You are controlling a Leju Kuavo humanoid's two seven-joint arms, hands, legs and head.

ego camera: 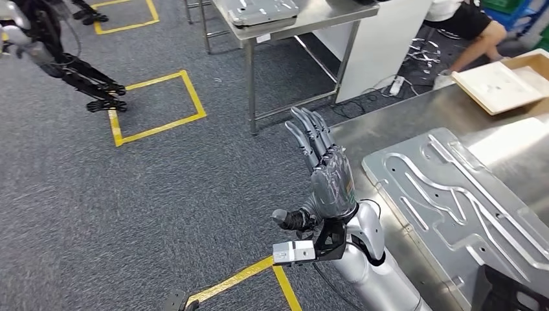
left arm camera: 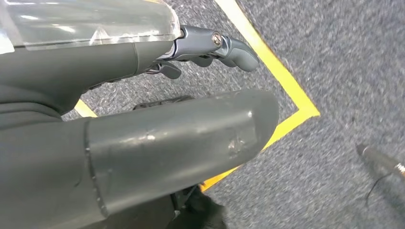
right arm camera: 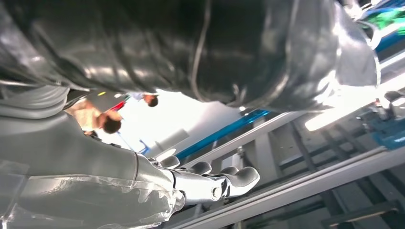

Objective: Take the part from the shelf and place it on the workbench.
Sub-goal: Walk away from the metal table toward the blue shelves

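Part (ego camera: 463, 201) lies flat on workbench (ego camera: 388, 123), long axis running roughly 10 to 4 o'clock, just at 3 o'clock of right hand (ego camera: 322, 170), fingers straight, apart, empty; left hand looks empty, fingers loosely extended.

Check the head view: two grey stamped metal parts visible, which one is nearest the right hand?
The large metal part on the near steel workbench, just beside the raised right hand. The other metal part lies on the far table, well beyond the hand.
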